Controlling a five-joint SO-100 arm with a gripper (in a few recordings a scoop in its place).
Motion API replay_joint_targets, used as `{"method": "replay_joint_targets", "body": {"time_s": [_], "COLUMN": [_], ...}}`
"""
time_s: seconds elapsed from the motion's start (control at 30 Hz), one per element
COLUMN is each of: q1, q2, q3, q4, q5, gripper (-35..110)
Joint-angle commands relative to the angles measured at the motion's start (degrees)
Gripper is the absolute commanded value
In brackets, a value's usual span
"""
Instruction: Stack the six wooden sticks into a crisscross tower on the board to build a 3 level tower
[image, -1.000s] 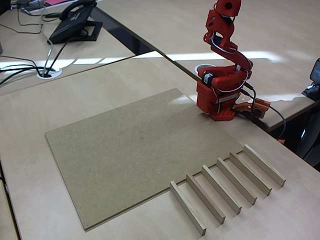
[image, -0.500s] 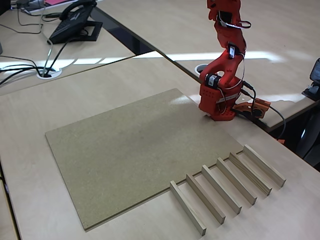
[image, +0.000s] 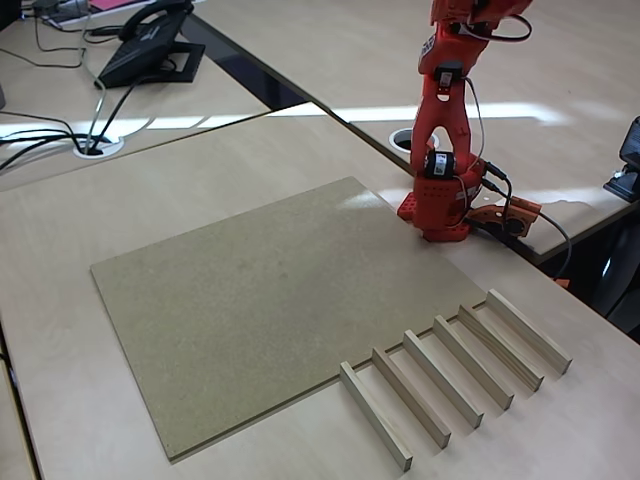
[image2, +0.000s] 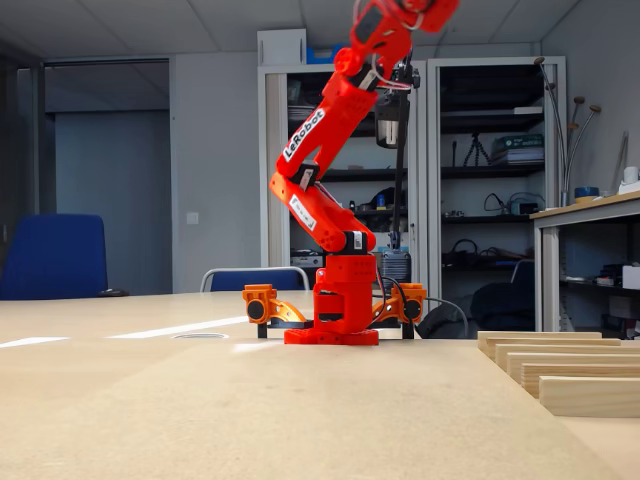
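Nothing's built yet: your six wooden sticks (image: 455, 375) lie beside the bare board (image: 250, 300); tool's state, can't tell.

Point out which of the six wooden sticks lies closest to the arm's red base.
The stick at the right end of the row in the fixed view from above; the other five step away toward the picture's bottom edge.

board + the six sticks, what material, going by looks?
The board: seemingly fibreboard, dull tan, matte, finely speckled, no grain. The six sticks: apparently pale bare wood, square-cut and unpainted; too small to make out grain.
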Motion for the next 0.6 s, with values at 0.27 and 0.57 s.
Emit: {"method": "replay_joint_targets", "body": {"time_s": [0.27,0.57], "q1": [-15.82,-24.43], "q2": [-11.95,-30.76], "q3": [-4.75,-19.25], "q4": [18.19,41.48], "q5": [-4.66,-8.79], "gripper": [2,0]}}
